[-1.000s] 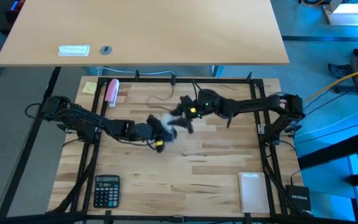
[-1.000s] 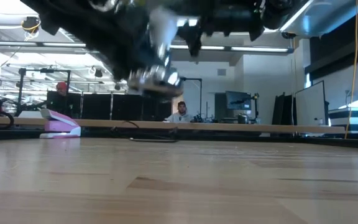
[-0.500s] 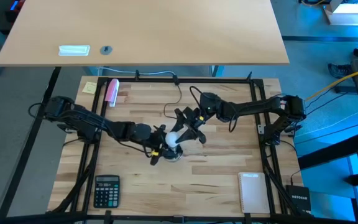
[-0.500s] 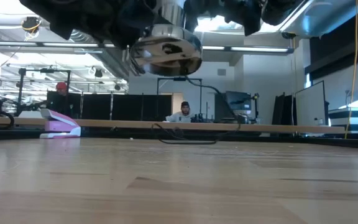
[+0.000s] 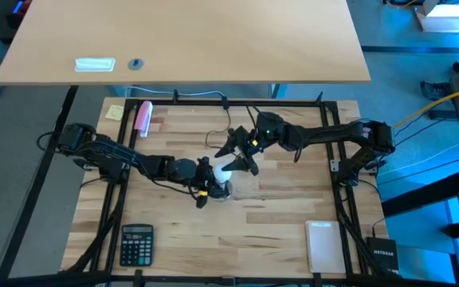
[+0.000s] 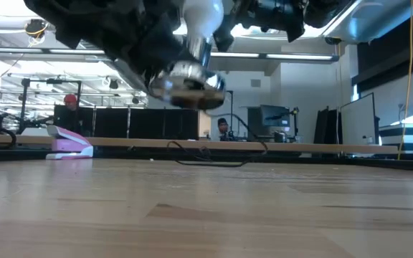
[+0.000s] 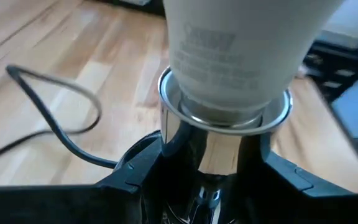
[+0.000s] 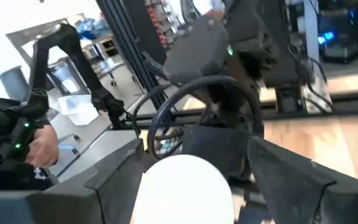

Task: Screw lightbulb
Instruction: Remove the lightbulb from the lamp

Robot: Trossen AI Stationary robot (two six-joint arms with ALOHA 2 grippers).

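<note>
The white lightbulb [image 5: 225,169] sits with its base in the round silver socket [image 5: 220,191], held above the middle of the table. It shows clear of the wood in the low view [image 6: 203,18], above the tilted socket [image 6: 186,75]. My left gripper [image 5: 211,187] is shut on the socket. My right gripper [image 5: 237,159] comes from the far right and is open around the bulb's dome [image 8: 182,186]. The socket's black cord [image 5: 216,134] trails toward the far edge. My left gripper pinches the socket's shiny round body [image 7: 222,140] between its two fingers [image 7: 135,171], below the rim. The bulb [image 7: 247,50] stands out of the socket's mouth. The socket is lifted clear of the table and tilted. My right gripper has the bulb's rounded dome [image 8: 182,186] between its two fingers [image 8: 114,183], one on each side. It comes slanting from the table's far right. The bulb is clear of the table, its base in the socket.
A pink-and-white object [image 5: 143,116] and a yellow note [image 5: 115,112] lie at the far left. A calculator [image 5: 137,243] lies near left, a white notepad [image 5: 325,245] near right. A person [image 6: 223,127] sits in the room behind.
Both grippers have gone toward the table's near edge together with the socket and bulb, then back a little toward the far edge. The socket first turned its underside toward the low camera and now hangs tilted, with the bulb showing above it.
</note>
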